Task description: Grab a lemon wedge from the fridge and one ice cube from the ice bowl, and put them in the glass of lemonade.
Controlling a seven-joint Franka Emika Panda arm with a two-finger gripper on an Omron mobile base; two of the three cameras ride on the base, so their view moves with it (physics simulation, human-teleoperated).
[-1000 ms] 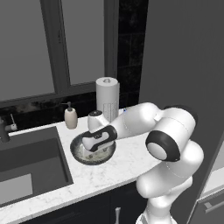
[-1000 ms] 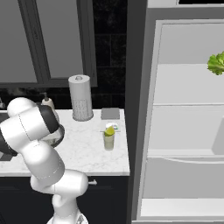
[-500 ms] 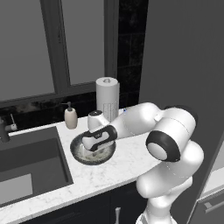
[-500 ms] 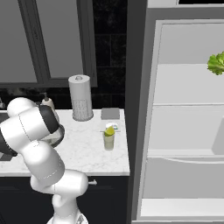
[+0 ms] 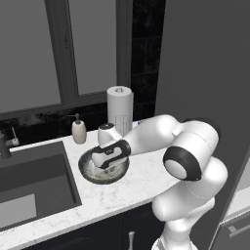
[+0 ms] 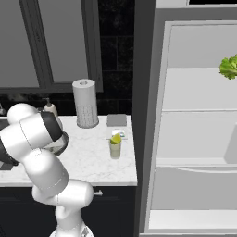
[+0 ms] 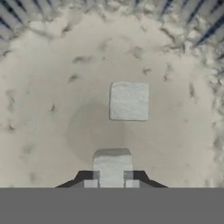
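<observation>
In the hand view my gripper (image 7: 112, 178) reaches down into the whitish inside of the ice bowl (image 7: 52, 113). Its two dark fingertips (image 7: 90, 177) press on either side of one ice cube (image 7: 112, 164). A second ice cube (image 7: 129, 101) lies loose just beyond it. From the left base view, the hand hangs over the dark speckled ice bowl (image 5: 88, 173) on the counter. The glass of lemonade (image 6: 115, 148) stands near the counter's right end, with a yellow-green lemon wedge (image 6: 115, 138) at its top. The fridge (image 6: 194, 115) is open on the right.
A paper towel roll (image 5: 119, 110) and a beige soap dispenser (image 5: 78, 131) stand behind the bowl. The sink (image 5: 29, 180) lies to its left. A frilly green leafy vegetable (image 6: 227, 67) sits on an upper fridge shelf. A grey pad (image 6: 116, 120) lies behind the glass.
The hand has stayed in place over the ice bowl. The glass, the fridge and the other things have not moved.
</observation>
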